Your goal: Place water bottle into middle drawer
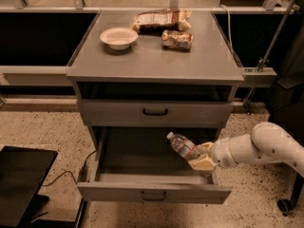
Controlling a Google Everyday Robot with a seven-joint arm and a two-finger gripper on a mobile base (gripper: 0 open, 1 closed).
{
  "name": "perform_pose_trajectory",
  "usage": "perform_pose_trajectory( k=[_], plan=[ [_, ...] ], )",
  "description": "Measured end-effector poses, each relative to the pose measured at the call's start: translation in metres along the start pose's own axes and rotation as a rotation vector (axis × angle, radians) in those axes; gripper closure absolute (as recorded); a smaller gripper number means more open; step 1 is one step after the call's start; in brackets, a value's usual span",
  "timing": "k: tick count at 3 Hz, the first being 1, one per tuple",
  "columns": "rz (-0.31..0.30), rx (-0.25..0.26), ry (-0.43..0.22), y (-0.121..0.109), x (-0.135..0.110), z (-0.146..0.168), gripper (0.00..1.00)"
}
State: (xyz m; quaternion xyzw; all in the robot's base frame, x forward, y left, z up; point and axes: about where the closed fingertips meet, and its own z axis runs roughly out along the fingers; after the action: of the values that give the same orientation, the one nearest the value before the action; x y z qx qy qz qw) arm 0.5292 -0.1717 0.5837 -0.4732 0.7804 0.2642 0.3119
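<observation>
The middle drawer (118,192) stands pulled out below the tabletop's (156,63) front edge, with open tray floor at its left and centre. Beneath the front-right corner, the pincer (200,157) grips the water bottle (183,147) by its base over the tray's right end, near the right wall. The bottle's long axis is tilted, cap pointing up and left.

Gripper (198,156) over middle drawer (154,193) hides water bottle (182,145) base; arm cut off at pic's rt edge.
</observation>
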Motion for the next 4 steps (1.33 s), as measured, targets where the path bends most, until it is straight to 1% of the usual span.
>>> perform_pose_trajectory(
  k=[1,2,3,4],
  plan=[
    [-0.007,-0.012,0.008,0.0,0.001,0.006,1.0],
    [0.003,-0.042,-0.006,-0.018,0.008,0.036,1.0],
    [0.019,-0.09,-0.025,-0.048,0.017,0.089,1.0],
    [0.042,-0.11,-0.023,-0.072,0.031,0.137,1.0]
  ],
)
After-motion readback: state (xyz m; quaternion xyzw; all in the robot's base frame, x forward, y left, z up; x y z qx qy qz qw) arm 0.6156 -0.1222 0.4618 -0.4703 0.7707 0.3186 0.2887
